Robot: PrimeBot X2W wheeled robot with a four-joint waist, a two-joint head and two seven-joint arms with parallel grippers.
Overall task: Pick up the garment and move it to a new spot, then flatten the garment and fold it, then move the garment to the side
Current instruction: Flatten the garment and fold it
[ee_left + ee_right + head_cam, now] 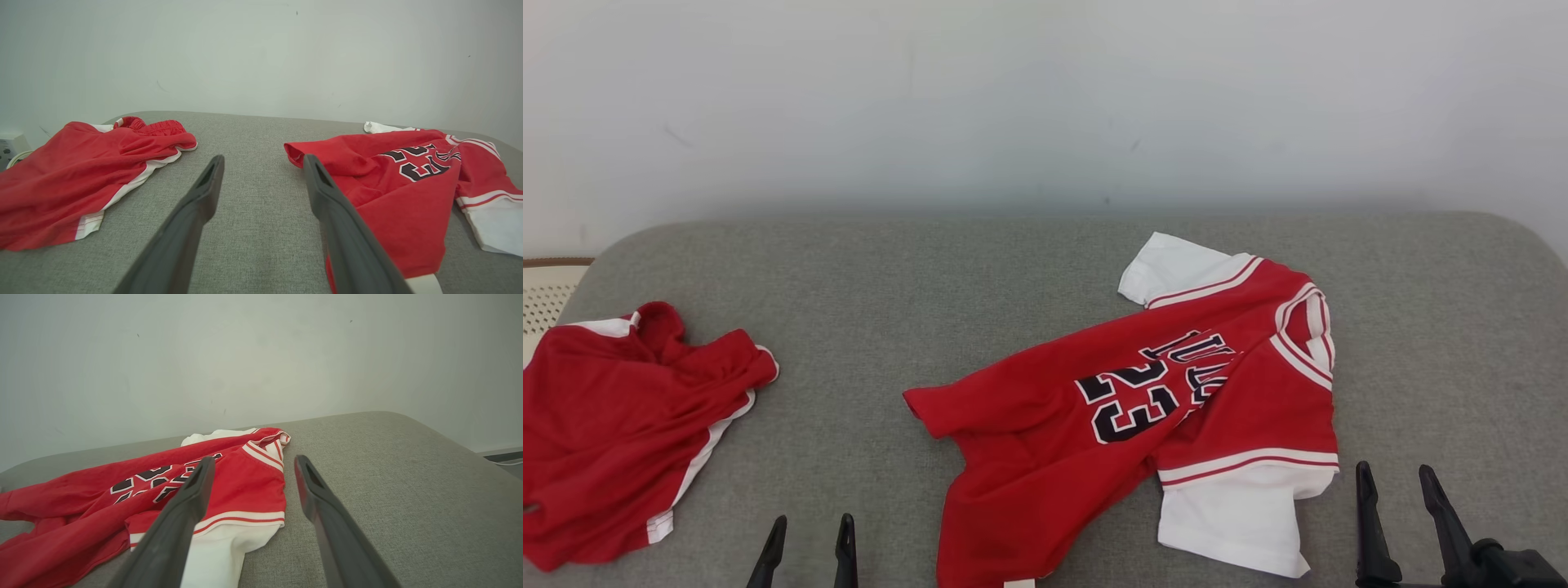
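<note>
**Q:** Where does the garment lie?

**A:** The red jersey, numbered 23, lies rumpled on the grey cushion, at about 4 o'clock from the cushion's middle. Its collar points toward 2 o'clock and its hem toward 7 o'clock. One white sleeve lies at 5 o'clock, and the body is folded over itself.

**Q:** And the grippers?

**A:** Both are empty, with jaws spread wide and clear of the cloth. The left gripper waits at the jersey's 8 o'clock, near the hem. The right gripper waits at its 4 o'clock, just beside the near sleeve.

**Q:** How is the pick-up best done?

**A:** Probably by pinching a single layer at two well-separated points, such as a hem corner and a shoulder, so the cloth hangs open rather than bunching. The lift should let the trailing edge clear the cushion. The carry should avoid the red shorts at 9 o'clock, which a dragged sleeve could disturb.
</note>
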